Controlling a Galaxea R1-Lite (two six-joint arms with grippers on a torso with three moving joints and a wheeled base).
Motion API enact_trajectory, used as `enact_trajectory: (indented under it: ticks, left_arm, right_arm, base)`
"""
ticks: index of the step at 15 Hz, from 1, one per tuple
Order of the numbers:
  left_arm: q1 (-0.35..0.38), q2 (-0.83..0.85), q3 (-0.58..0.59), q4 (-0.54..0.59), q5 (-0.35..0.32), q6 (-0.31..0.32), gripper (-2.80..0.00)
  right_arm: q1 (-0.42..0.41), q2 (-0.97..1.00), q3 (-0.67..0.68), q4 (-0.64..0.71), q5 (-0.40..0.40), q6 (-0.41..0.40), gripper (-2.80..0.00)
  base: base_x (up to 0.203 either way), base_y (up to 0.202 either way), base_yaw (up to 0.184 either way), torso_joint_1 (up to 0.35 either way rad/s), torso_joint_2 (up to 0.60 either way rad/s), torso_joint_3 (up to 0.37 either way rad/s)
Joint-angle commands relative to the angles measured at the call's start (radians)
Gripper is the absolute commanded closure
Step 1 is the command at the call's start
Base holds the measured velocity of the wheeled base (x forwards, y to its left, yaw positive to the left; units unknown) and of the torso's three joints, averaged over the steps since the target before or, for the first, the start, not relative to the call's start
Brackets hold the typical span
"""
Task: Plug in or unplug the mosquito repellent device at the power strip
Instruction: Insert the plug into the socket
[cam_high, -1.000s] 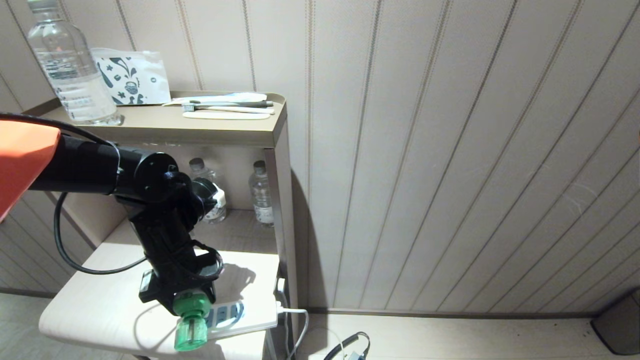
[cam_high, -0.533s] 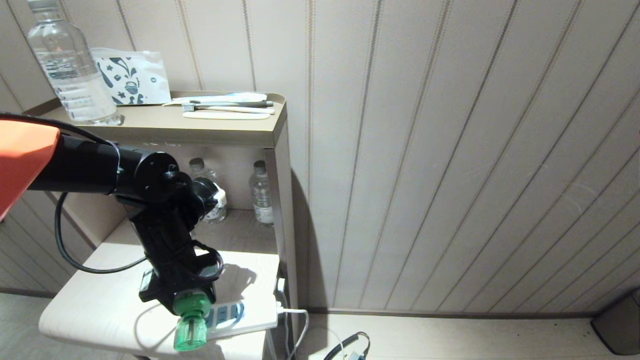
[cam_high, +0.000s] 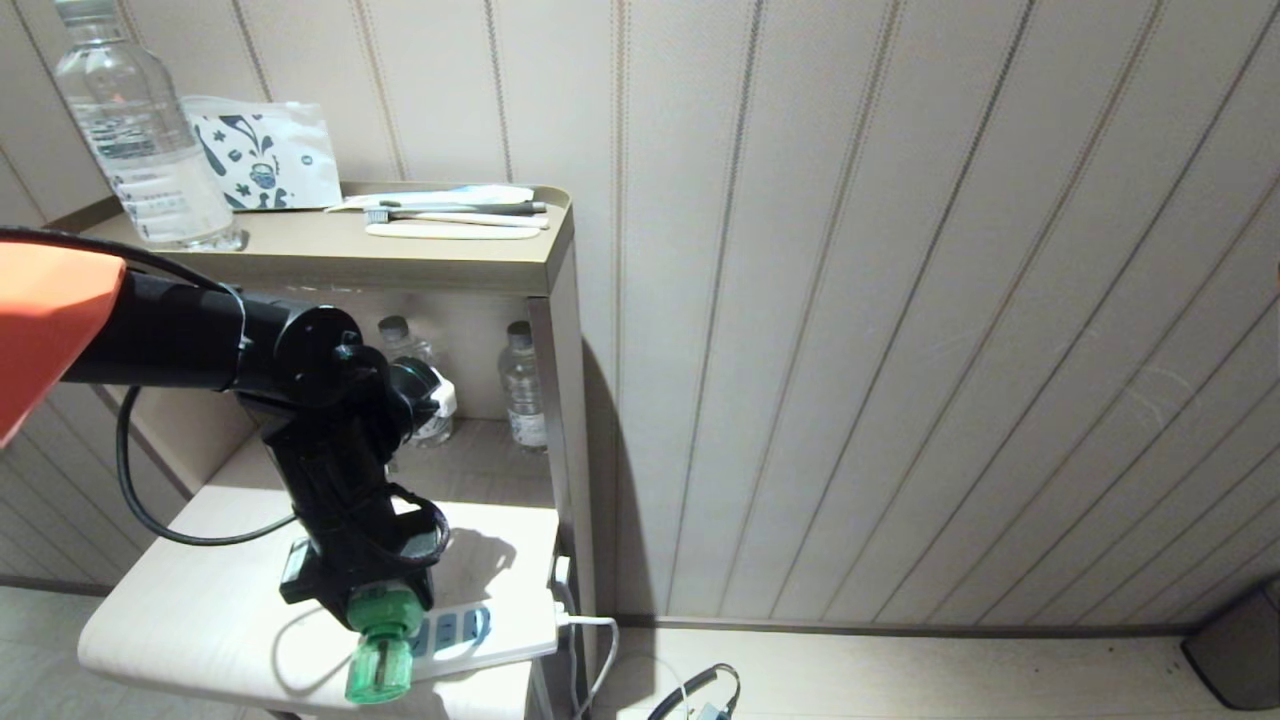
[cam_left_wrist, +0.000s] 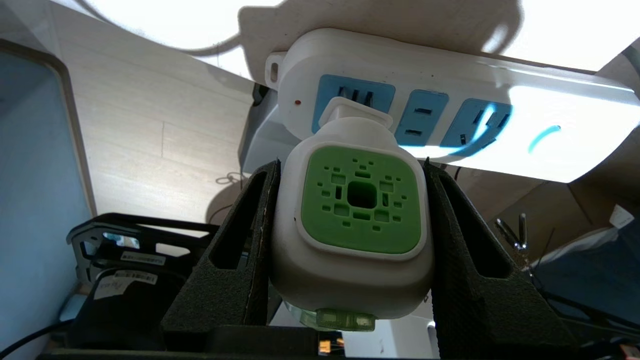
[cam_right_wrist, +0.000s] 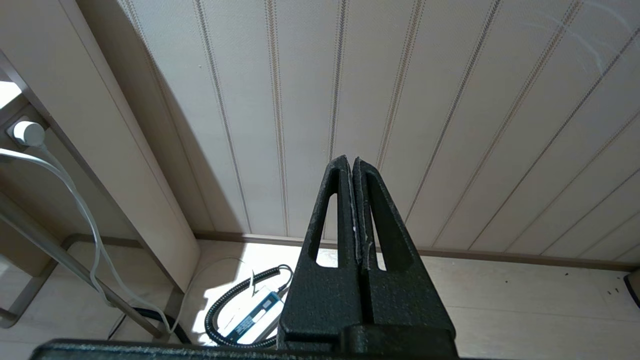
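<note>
Mosquito repellent device: smooth, glossy white plastic shell; matt green plastic face with cut-out vents; translucent green plastic bottle below.
Power strip: glossy white plastic, matt blue socket insets.
Left gripper fingers: rough, grainy black material, matt.
Table under the strip: pale wood-grain, matt.
Wall behind: ribbed beige panelling, dull sheen.

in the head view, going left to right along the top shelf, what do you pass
large water bottle → patterned white packet → toothbrush and flat white items → the shelf's right edge
</note>
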Motion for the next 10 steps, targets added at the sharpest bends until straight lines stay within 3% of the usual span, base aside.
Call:
enact_trajectory:
  ticks: [1,10]
  left_arm:
    - [0.000,0.024,-0.007,0.005,0.001,-0.005,0.00]
    - [0.000,0.054,-0.001,0.003,0.005,-0.015,0.00]
  right_arm:
    - [0.000,0.001,0.000,0.000,0.000,0.000,0.00]
    - [0.000,0.000,0.000,0.000,0.000,0.000,0.00]
  base:
    - [0.000,0.000,0.000,0.000,0.00,0.000]
    - [0.000,0.000,0.000,0.000,0.00,0.000]
